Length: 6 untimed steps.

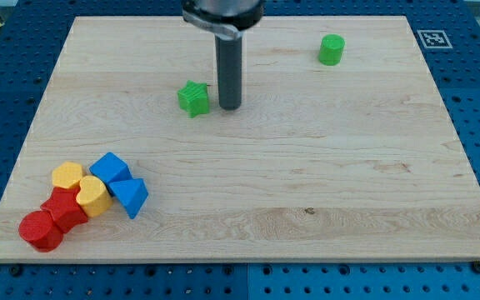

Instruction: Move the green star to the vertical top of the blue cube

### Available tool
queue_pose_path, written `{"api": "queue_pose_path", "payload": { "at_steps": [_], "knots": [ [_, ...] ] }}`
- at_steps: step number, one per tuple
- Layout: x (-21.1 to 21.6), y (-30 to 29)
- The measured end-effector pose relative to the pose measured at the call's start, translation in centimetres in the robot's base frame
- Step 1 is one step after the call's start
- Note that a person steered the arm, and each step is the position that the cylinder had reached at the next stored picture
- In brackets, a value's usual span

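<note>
The green star (193,98) lies on the wooden board in the upper middle of the view. My tip (229,107) stands just to the star's right, close to it; a thin gap seems to show between them. The blue cube (109,169) sits at the lower left, well below and left of the star, in a cluster of blocks. A blue triangular block (129,197) lies just below and right of the cube.
A green cylinder (332,50) stands at the upper right. Beside the blue cube lie two yellow blocks (67,176) (92,197), a red block (65,209) and a red cylinder (40,231). The board's edge (7,187) runs close to that cluster on the left.
</note>
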<state>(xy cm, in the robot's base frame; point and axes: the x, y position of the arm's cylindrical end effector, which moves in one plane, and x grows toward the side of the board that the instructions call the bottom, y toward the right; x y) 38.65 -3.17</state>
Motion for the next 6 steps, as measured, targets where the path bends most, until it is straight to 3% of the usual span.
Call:
{"api": "queue_pose_path", "payload": {
  "at_steps": [3,4,5,6],
  "knots": [
    [4.6,-5.0],
    [3.1,-7.7],
    [1.5,-5.0],
    [-0.8,-7.4]
  ]
}}
